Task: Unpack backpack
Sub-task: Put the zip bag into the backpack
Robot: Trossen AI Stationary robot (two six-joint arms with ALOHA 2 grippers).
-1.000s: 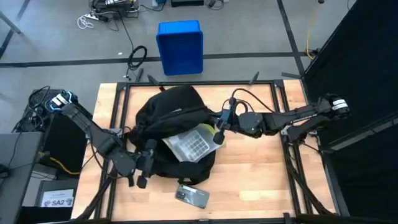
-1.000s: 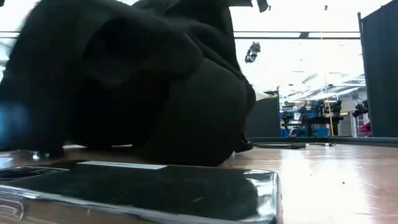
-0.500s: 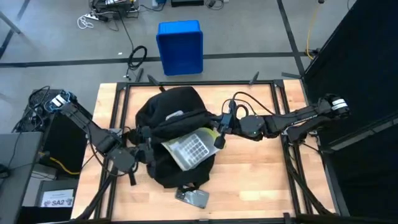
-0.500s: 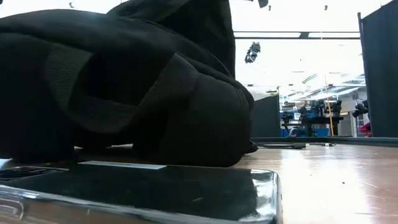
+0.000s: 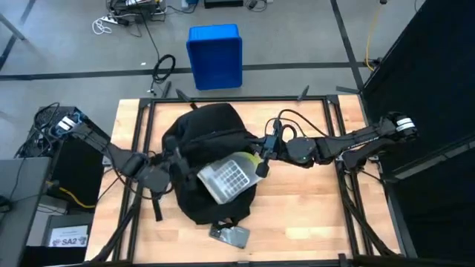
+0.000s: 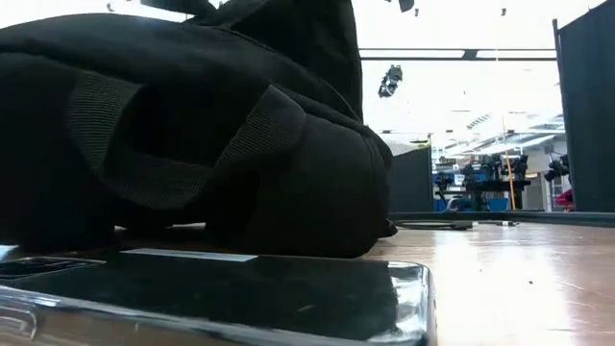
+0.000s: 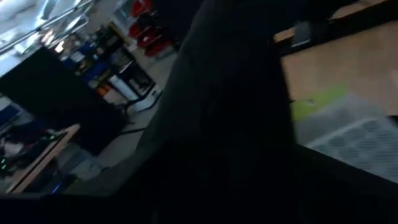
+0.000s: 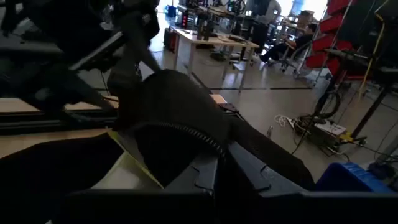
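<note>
Now, the scene by parts:

Backpack: the backpack lies mid-table, its mouth turned to the right arm, yellow-green lining shown at the opening.

Left gripper: the left gripper is pressed against the pack's left flank; it has been brought up and inward from the near corner over the last second. Its fingers are buried in black fabric, so a hold is probable but cannot be told.

Right gripper: the right gripper is kept at the zip edge, apparently pinched on the opening's rim.

Grey mesh pouch: the grey mesh pouch is seen half out of the mouth, shifted slightly toward the near edge.

Phone: a phone is now partly overlapped by the pack's near edge.

Meaning: the pack has been dragged and steadied; the pouch is judged ready for extraction.
</note>
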